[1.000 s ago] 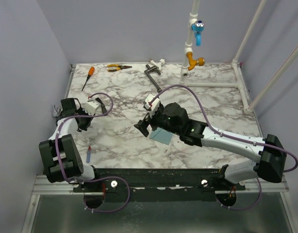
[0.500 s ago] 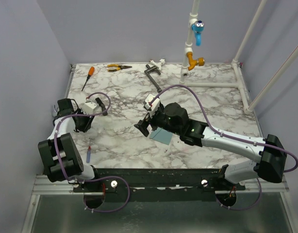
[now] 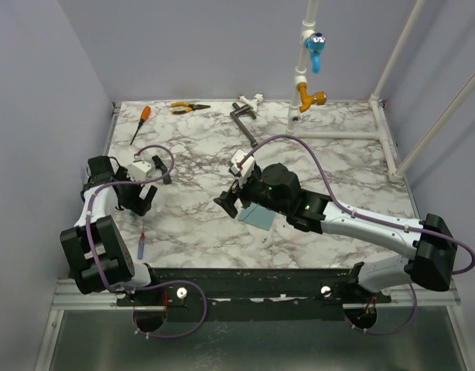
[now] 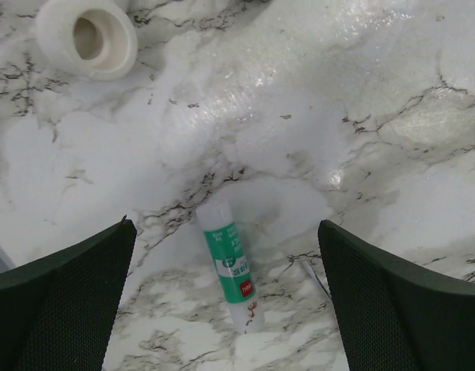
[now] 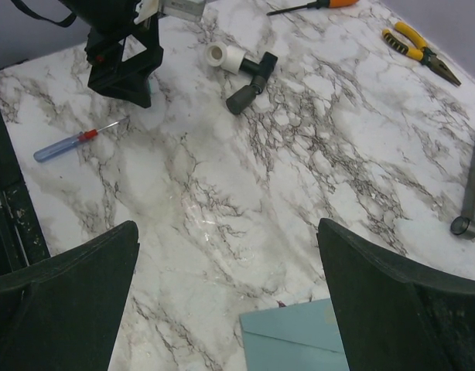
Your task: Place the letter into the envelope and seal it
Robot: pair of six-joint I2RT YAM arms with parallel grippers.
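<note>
One teal-blue envelope [image 3: 259, 217] lies flat on the marble table [image 3: 338, 166], near the front middle, partly covered by the right arm's wrist. Over it the right gripper [image 5: 227, 247] has its fingers wide apart and holds nothing; the envelope's edge shows low between them. Off to the left, the left gripper [image 4: 226, 228] is likewise spread and empty above a green-and-white glue stick [image 4: 231, 267], with a white ring-shaped fitting [image 4: 87, 36] beyond. A blue-handled screwdriver [image 3: 141, 246] lies front left. An orange screwdriver [image 3: 140, 121] and yellow pliers [image 3: 188, 107] lie at the far edge.
</note>
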